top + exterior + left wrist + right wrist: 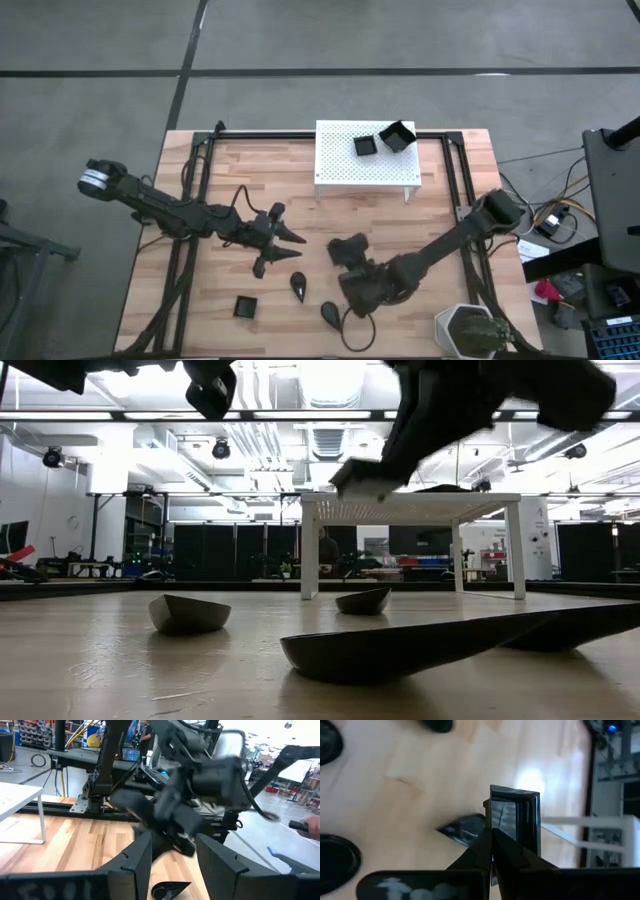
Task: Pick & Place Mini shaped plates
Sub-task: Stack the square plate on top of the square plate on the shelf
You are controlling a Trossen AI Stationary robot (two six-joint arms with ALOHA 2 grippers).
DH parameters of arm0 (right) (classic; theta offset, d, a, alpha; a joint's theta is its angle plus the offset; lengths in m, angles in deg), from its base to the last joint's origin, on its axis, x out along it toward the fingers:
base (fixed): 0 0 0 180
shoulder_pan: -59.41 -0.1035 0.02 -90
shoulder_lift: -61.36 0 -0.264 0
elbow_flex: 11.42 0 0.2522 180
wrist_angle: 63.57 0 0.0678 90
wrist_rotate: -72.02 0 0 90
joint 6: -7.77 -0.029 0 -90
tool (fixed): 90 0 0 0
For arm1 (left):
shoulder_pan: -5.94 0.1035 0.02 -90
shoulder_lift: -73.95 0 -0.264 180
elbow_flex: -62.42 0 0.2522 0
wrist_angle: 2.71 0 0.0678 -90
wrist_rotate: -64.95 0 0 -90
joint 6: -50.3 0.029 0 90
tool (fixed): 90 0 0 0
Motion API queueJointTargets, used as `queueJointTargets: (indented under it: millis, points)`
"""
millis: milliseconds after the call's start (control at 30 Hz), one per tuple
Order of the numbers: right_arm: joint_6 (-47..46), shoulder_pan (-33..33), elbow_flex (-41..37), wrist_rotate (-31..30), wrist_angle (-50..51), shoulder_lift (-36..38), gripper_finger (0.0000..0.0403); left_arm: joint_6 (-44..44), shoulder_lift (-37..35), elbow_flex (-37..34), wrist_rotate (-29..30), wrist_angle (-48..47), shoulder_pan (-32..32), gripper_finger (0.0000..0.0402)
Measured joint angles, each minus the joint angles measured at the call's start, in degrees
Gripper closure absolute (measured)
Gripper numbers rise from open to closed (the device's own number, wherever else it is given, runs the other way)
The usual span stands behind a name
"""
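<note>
My right gripper (pixel 350 252) is shut on a small black square plate (pixel 515 815), held above the middle of the wooden table. My left gripper (pixel 283 250) hovers open just left of it, pointing level, with nothing between its fingers (pixel 142 857). A teardrop plate (pixel 299 286) lies on the wood below it. A second teardrop plate (pixel 331 316) and a square plate (pixel 246 306) rest on their bottoms near the front edge. Two more square plates (pixel 365 146) (pixel 397 136) sit on top of the white perforated stand (pixel 340 170) at the far side. My right gripper pinches one rim wall of the square plate (pixel 492 827) between its two shut fingers. The fingers slant down from the table's right and near side. The plate is lifted clear of the table and tilted (pixel 360 478), sticking out past the fingertips.
A white pot with a green plant (pixel 470 330) stands at the near right corner. Black frame rails (pixel 190 190) run along the table's left and right sides. Bare wood lies between the stand and the two grippers.
</note>
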Motion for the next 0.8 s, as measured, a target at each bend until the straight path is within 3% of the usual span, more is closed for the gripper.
queueJointTargets:
  millis: [133, 433, 800]
  points:
    - [-1.4, 1.0, -1.6, -2.6, 2.2, 5.5, 0.0395, 0.0, 0.0, 0.0, 0.0, 0.4, -0.1, 0.0254]
    - [7.3, 5.3, -2.7, -4.4, 6.5, 14.8, 0.0395, 0.1, 0.1, 0.0, -0.1, 1.0, -0.1, 0.0254]
    - [18.6, 14.6, -5.8, -4.5, 6.7, 21.0, 0.0394, 0.0, 0.1, 0.0, -0.1, 0.9, -0.1, 0.0254]
